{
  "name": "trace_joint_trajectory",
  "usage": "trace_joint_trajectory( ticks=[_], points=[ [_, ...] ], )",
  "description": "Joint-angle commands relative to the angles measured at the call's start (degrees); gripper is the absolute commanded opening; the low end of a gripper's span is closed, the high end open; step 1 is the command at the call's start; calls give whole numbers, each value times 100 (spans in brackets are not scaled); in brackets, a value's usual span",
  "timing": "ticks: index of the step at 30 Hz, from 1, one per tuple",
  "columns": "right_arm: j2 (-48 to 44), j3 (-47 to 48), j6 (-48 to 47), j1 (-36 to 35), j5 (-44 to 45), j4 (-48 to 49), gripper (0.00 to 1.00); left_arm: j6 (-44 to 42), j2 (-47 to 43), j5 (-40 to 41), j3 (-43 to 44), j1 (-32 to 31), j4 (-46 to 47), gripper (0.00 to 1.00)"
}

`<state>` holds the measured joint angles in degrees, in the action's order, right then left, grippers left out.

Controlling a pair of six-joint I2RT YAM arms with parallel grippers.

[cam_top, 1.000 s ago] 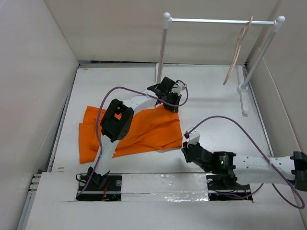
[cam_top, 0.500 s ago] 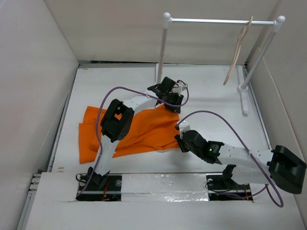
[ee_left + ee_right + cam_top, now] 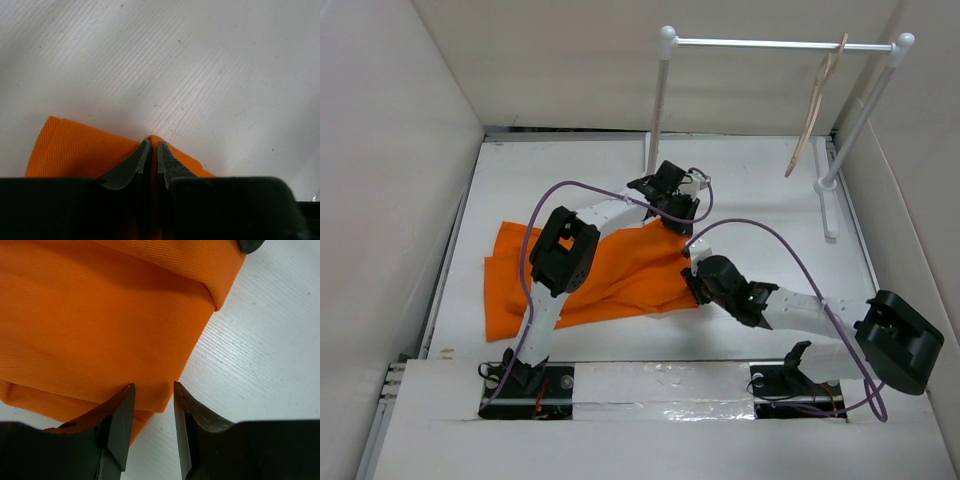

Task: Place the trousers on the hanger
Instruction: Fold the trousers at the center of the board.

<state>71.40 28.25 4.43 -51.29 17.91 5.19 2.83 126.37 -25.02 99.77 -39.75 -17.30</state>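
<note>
Orange trousers [image 3: 610, 275] lie spread at centre-left of the tabletop [image 3: 770, 200].
Left fingers [image 3: 132, 167] pinch the trousers' upper-right corner; right fingers [image 3: 120, 420] stand apart over the lower-right edge; the hanger [image 3: 817, 100] hangs upper right.

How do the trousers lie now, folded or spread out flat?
Folded: the trousers form one compact patch without separate legs, and the right wrist view shows layers overlapping at the edge.
</note>
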Motion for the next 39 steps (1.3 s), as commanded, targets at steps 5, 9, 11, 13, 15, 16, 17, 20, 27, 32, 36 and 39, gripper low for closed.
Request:
trace_joint_trajectory(
  ticks=[5, 9, 11, 13, 15, 16, 17, 20, 27, 32, 36, 39],
  points=[
    [-20, 58, -21, -144, -201, 386, 39, -55, -270, -47, 69, -24, -45, 4],
    [-485, -257, 84, -267, -244, 404, 38, -19, -279, -21, 87, -24, -37, 4],
    [-661, -346, 85, -268, -375, 430, 38, -11, -279, -21, 104, -24, -28, 4],
    [-610, -408, 102, -268, -359, 413, 38, 7, -270, -64, 104, -24, -28, 4],
    [-470, -391, 111, -268, -315, 395, 39, 7, -270, -82, 113, -24, -28, 4],
    [-390, -330, 111, -268, -315, 386, 40, 7, -270, -91, 113, -24, -28, 4],
    [-311, -294, 102, -268, -341, 369, 40, 7, -262, -100, 113, -24, -37, 4],
    [14, -119, 23, -268, -385, 334, 41, -2, -270, -100, 113, -24, -63, 4],
    [182, 23, -38, -207, -245, 404, 44, -19, -262, -126, 122, -24, -54, 4],
    [357, 128, -117, 13, -183, 535, 36, -28, -218, -144, 131, -24, -72, 0],
    [402, 207, -100, 66, 19, 457, 9, -54, -226, -153, 157, -24, -89, 0],
    [131, 102, 22, 5, 195, 439, 0, -55, -253, -92, 166, -24, -89, 0]
  ],
)
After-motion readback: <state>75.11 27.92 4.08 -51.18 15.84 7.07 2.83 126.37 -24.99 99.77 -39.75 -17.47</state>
